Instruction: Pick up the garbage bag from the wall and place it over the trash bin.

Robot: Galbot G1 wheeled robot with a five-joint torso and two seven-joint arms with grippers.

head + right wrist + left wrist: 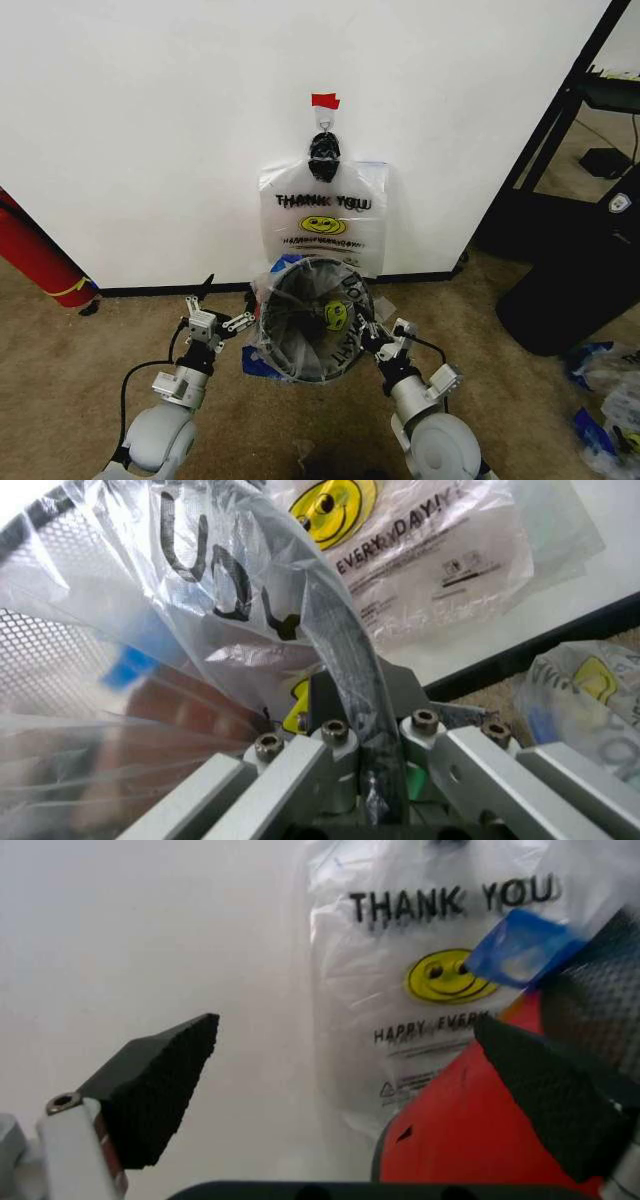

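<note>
Head view: bag (300, 345) draped over the bin (312, 322), which stands on carpet at the wall (150, 120), at 6 o'clock from a second smiley bag (322, 220) on the hook. Left gripper (222, 322) flanks the bin at 9 o'clock; left wrist view shows its pads (160, 1091) spread, holding nothing. Right wrist view shows the right gripper (350, 739) clamped on the bag-covered rim at 3 o'clock.
</note>
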